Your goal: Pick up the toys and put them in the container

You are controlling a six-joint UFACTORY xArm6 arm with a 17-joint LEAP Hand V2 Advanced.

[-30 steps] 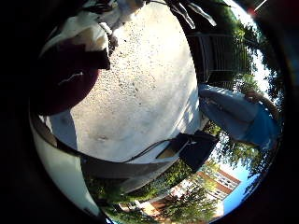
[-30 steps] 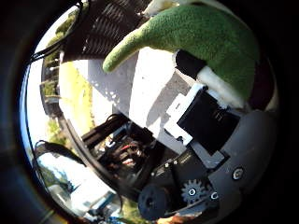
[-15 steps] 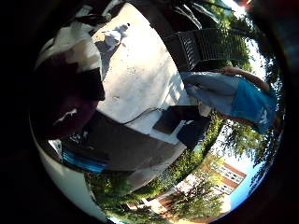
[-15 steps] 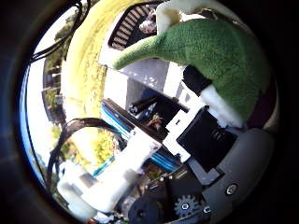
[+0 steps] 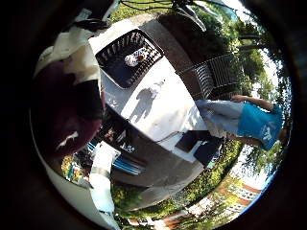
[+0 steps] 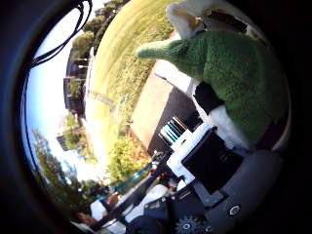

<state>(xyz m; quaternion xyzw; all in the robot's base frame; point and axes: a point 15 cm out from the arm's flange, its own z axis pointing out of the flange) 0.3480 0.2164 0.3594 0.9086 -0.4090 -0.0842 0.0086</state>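
Note:
A green plush toy (image 6: 229, 73) with white and dark parts fills much of the thumb side view, pressed close against the palm. My hand (image 6: 209, 165) is curled against it, white and black finger parts right beside the plush. The toy's dark maroon and white part (image 5: 62, 110) looms close in the little finger side view. Far below, a black slatted container (image 5: 120, 67) stands on a white table (image 5: 168, 120) with a white toy (image 5: 135, 57) inside. Another small white toy (image 5: 156, 87) lies on the table beside the container.
A person in a blue shirt (image 5: 249, 124) stands beside the table. Dark metal railings (image 5: 216, 74) stand behind it. Blue-striped and dark equipment (image 5: 125, 163) sits at the table's near edge. Grass, trees and buildings surround the spot.
Both views have swung as my hand turned and rose with the green toy held in the same place. The black container and the table toy have come into the little finger side view.

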